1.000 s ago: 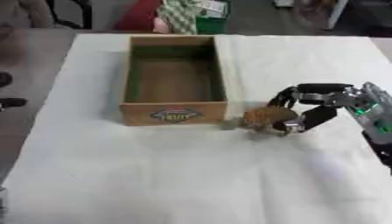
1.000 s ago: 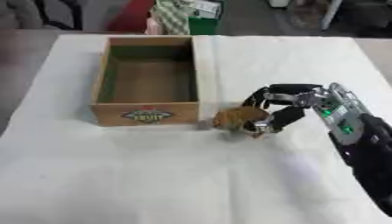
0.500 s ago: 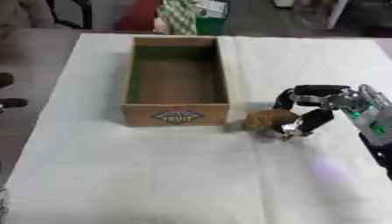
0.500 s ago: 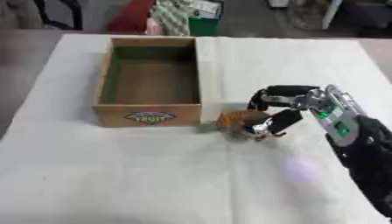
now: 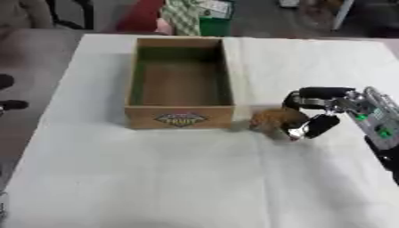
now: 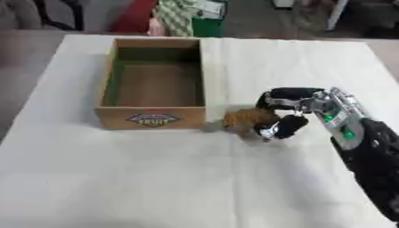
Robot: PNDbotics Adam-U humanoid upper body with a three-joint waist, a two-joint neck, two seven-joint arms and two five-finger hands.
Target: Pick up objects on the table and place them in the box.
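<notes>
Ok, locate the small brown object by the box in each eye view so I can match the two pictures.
Left eye view: the brown object lies right of centre, just off the box's front right corner, with the right hand curled round it.
Right eye view: the same brown object sits nearer centre.
Shared landmark: the oval label on the front wall of the box.

Beyond the white table (image 5: 156, 178) lie a green-checked cloth (image 5: 181, 15) and something red (image 5: 142, 17).
</notes>
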